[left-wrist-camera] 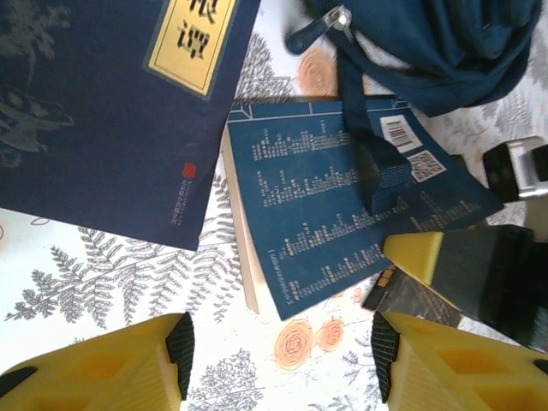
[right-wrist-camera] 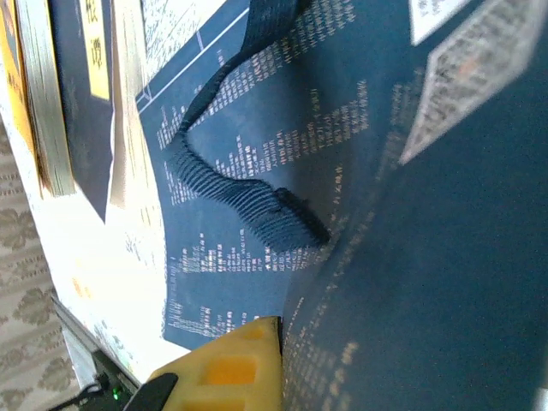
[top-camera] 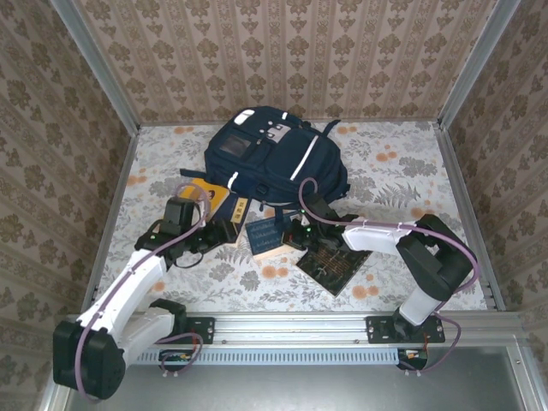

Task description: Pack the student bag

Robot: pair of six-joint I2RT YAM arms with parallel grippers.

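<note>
Beige damask wallpaper [top-camera: 291, 51] closes in three sides of a table under a flowered cloth [top-camera: 402, 171]. Seen from above, the student bag [top-camera: 274, 154], a large navy fabric backpack with white stripes and patches, lies at the far middle of the cloth. Just before it lie a yellow book [top-camera: 204, 193], a navy hardback with a yellow title label [top-camera: 239, 208], a blue paperback [top-camera: 265, 235] and a dark patterned book [top-camera: 334, 265]. The left gripper [top-camera: 224, 233] sits just left of the paperback and the right gripper [top-camera: 295, 233] at its right edge.

On the left wrist camera the navy hardback [left-wrist-camera: 103, 111] carries black Chinese characters on its yellow label and a small red seal; I cannot read them. The blue paperback [left-wrist-camera: 325, 231] shows columns of fine white print, a barcode and a QR code. A dark woven strap [left-wrist-camera: 377, 163] from the student bag [left-wrist-camera: 445, 51] trails over it, near a zip pull [left-wrist-camera: 312, 30]. The left gripper [left-wrist-camera: 278, 364] has its yellow fingers [left-wrist-camera: 128, 368] wide apart over bare cloth, holding nothing; one yellow finger of the right gripper [left-wrist-camera: 411, 253] lies at the paperback's corner.

On the right wrist camera the paperback's cover [right-wrist-camera: 257, 103] is very near, its print too small to read; the strap [right-wrist-camera: 231, 184] curls across it. The hardback's label [right-wrist-camera: 96, 43] and the yellow book [right-wrist-camera: 8, 51] show at the left edge. One yellow finger [right-wrist-camera: 227, 368] shows at the cover's edge; this gripper is closed on the book.
</note>
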